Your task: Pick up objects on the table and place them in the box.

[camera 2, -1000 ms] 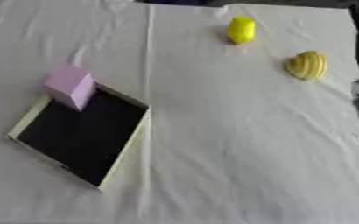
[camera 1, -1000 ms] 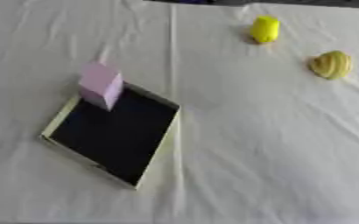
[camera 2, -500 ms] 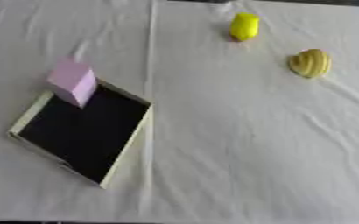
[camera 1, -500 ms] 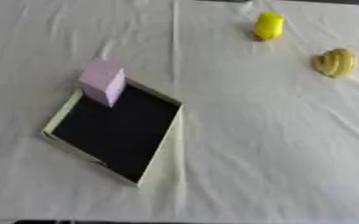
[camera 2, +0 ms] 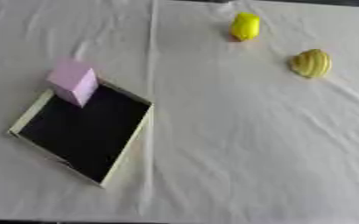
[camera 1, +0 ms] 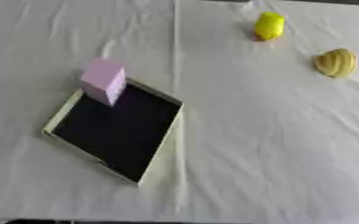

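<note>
A shallow box (camera 1: 161, 157) with cream walls and a black floor lies askew at the left of the white cloth. A pink block (camera 1: 103, 81) stands inside it at its far corner. A bright yellow object (camera 1: 268, 26) sits far back, right of centre. A ribbed tan-yellow shell-like object (camera 1: 336, 62) lies further right and a little nearer. Neither hand shows in either view.
The white tablecloth (camera 1: 274, 144) is creased, with a fold line running front to back past the box's right side. A dark strip marks the table's near edge (camera 2: 175, 222) at the bottom.
The whole picture has drifted slightly, so the camera has tilted. The dark arm seen at the right edge a second ago is gone. The objects themselves have not moved.
</note>
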Robot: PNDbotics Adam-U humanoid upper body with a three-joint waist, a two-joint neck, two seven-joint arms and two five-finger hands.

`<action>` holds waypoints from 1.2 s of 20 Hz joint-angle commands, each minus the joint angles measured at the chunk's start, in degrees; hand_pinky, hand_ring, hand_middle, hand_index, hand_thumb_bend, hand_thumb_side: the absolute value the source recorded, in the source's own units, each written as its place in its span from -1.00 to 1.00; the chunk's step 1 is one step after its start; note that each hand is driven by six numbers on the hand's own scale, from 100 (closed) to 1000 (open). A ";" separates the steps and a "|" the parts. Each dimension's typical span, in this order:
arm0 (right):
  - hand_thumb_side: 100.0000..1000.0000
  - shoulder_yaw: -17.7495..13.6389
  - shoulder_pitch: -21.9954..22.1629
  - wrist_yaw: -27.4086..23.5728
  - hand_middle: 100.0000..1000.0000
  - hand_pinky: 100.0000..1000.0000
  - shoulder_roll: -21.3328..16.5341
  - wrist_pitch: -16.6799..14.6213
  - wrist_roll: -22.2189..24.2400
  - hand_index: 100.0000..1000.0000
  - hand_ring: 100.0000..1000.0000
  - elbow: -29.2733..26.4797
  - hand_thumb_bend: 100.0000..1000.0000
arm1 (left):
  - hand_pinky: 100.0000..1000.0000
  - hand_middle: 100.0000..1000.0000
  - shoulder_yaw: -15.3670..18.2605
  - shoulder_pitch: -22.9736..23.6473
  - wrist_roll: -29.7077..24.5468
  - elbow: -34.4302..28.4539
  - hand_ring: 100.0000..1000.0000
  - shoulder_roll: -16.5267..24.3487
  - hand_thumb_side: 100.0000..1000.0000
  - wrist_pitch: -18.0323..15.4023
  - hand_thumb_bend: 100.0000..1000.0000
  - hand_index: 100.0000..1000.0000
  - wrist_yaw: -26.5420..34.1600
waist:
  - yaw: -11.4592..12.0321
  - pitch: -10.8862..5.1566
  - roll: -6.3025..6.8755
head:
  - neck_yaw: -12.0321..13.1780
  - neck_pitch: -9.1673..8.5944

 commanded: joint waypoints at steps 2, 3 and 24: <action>-0.26 1.31 -3.22 7.57 0.70 0.84 0.32 -5.54 9.84 0.84 0.90 5.57 -1.00 | 0.58 0.51 0.06 -0.45 -0.30 -1.07 0.54 1.82 -0.40 0.00 -0.65 0.70 0.11 | -0.10 -0.98 0.28 | -0.18 0.02; -0.39 1.47 -3.52 8.81 0.71 0.86 0.53 -6.87 12.16 0.84 0.92 6.05 -1.00 | 0.58 0.51 0.05 -0.42 -0.32 -1.07 0.54 1.82 -0.40 0.02 -0.65 0.70 0.11 | -0.13 -0.99 0.27 | -0.18 0.03; -1.00 4.05 -7.10 18.04 0.77 0.93 3.96 -12.50 29.72 0.88 0.95 6.69 -0.48 | 0.58 0.51 -0.14 -0.47 -0.61 -1.07 0.55 1.58 -0.40 0.20 -0.67 0.70 0.43 | 0.17 -0.87 0.25 | -0.19 -0.32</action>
